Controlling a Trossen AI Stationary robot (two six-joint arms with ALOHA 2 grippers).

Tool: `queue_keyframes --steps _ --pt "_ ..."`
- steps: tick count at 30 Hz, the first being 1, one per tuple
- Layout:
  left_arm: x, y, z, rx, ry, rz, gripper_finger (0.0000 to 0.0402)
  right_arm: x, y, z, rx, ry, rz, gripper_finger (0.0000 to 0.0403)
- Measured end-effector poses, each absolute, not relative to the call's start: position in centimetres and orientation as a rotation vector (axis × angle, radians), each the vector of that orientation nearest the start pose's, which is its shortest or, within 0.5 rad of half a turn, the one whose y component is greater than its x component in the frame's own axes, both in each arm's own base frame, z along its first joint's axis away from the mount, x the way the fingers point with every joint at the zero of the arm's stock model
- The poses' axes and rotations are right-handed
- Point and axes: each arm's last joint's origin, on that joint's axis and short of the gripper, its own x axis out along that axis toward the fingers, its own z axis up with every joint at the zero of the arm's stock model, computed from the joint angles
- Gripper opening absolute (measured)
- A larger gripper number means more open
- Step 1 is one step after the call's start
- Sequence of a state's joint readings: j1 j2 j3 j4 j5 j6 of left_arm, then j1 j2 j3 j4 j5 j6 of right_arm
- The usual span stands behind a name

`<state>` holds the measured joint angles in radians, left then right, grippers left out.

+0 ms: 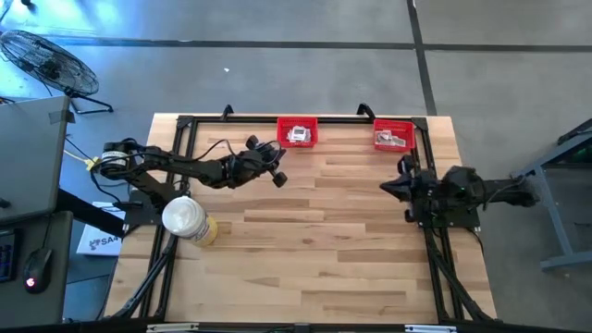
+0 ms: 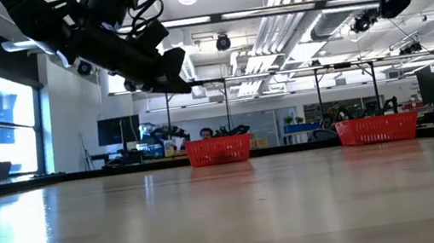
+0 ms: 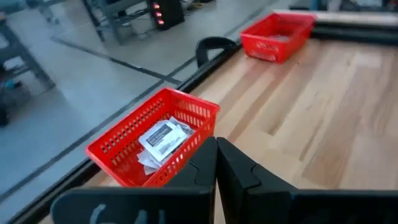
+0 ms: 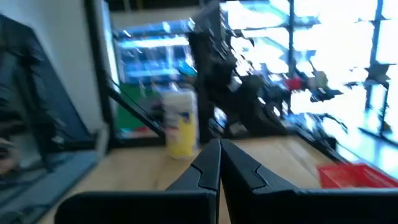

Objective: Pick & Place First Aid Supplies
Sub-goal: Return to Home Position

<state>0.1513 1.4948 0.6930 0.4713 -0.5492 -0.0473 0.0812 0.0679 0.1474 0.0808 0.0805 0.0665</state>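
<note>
**Packets in both red bins, grippers closed and empty**

At the far edge of a wooden table (image 1: 324, 250), the left red bin (image 1: 281, 132), holding white first aid packets (image 1: 298, 135) with dark print. More packets (image 1: 395, 141) in the right red bin (image 1: 393, 124), well to the right of the left one. Just in front of the left red bin, raised off the wood: left gripper (image 1: 279, 177), fingers pressed together on nothing. Farther right and nearer than that bin: right gripper (image 1: 388, 188), likewise closed, empty.
</note>
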Motion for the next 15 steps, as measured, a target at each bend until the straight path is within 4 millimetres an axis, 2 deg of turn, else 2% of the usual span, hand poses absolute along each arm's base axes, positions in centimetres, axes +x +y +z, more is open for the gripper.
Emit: queue_keyframes --steps 6,11,15 --pt "29.6 6.0 20.5 0.209 0.364 0.654 0.0000 8.3 1.4 22.0 0.040 -0.197 0.175 0.0001" --pt "30.4 7.1 22.4 0.391 0.374 0.668 0.0000 8.5 1.4 21.4 0.047 -0.162 0.102 0.0002" --pt "30.3 9.1 23.5 0.376 0.350 0.716 0.0000 8.9 1.2 20.2 0.055 -0.140 0.019 0.0001"
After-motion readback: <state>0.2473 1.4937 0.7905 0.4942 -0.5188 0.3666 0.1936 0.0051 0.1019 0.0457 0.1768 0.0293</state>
